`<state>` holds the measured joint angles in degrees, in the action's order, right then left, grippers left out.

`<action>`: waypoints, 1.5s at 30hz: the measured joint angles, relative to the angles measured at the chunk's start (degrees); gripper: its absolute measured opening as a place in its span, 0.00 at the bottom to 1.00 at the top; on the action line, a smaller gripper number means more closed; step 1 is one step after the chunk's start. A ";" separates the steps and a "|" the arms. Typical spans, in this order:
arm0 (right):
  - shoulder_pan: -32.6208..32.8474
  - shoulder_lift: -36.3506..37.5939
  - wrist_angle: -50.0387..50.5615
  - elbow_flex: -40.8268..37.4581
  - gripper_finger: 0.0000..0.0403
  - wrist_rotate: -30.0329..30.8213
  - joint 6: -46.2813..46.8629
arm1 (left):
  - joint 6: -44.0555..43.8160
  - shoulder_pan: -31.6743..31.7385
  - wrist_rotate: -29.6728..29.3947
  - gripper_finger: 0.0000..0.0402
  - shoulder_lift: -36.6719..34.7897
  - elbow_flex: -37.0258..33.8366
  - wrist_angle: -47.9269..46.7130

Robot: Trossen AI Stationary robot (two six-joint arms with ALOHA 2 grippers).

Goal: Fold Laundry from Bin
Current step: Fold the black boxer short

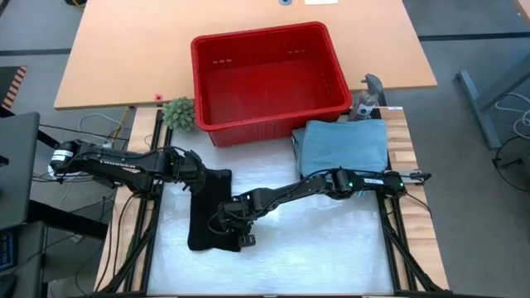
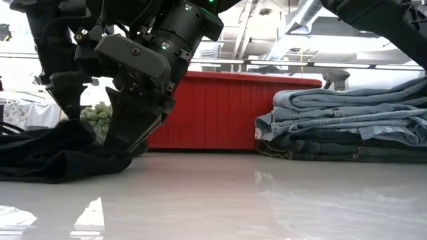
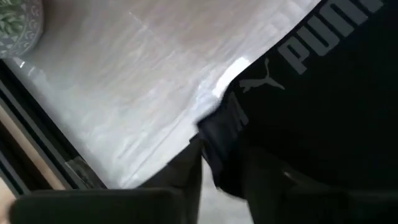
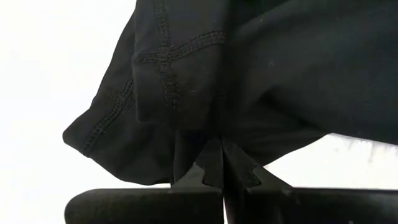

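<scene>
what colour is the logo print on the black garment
Grey-white: a leaping-cat mark and lettering on the black garment, clearest in the left wrist view.

A black garment (image 1: pixel 211 207) is laid flat before the empty red bin (image 1: pixel 269 74); folded denim (image 1: pixel 344 145) is stacked beside it.

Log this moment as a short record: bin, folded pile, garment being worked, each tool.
bin: red tub, looks empty
folded pile: denim stack, beside the bin's front right corner
garment: black garment, on the white mat
left tool: at the garment's far edge, grip unclear
right tool: shut on the garment's near part
</scene>
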<state>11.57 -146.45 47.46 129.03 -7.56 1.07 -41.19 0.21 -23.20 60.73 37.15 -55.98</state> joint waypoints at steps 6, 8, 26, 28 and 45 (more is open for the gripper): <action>0.25 -0.04 0.08 0.00 0.04 -0.06 0.01 | -7.56 0.00 0.12 0.42 0.02 0.01 -4.82; 0.43 -0.04 0.11 0.00 0.04 -0.06 0.14 | -14.65 0.00 0.35 0.47 0.02 -0.01 -8.58; 0.59 -0.07 1.67 0.00 0.04 -0.12 0.40 | -56.75 -45.11 -21.29 0.47 -5.96 -2.43 17.66; 0.58 -0.07 1.62 -0.02 0.04 -0.12 0.38 | -62.77 -50.14 -22.53 0.42 -1.85 -3.76 20.50; 0.20 -0.11 1.75 -0.04 0.04 -0.95 0.24 | -73.60 -54.58 -11.02 0.01 31.54 0.98 34.63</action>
<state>11.77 -146.56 49.21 128.99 -8.51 1.31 -114.79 -54.37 -34.22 92.27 38.14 -21.35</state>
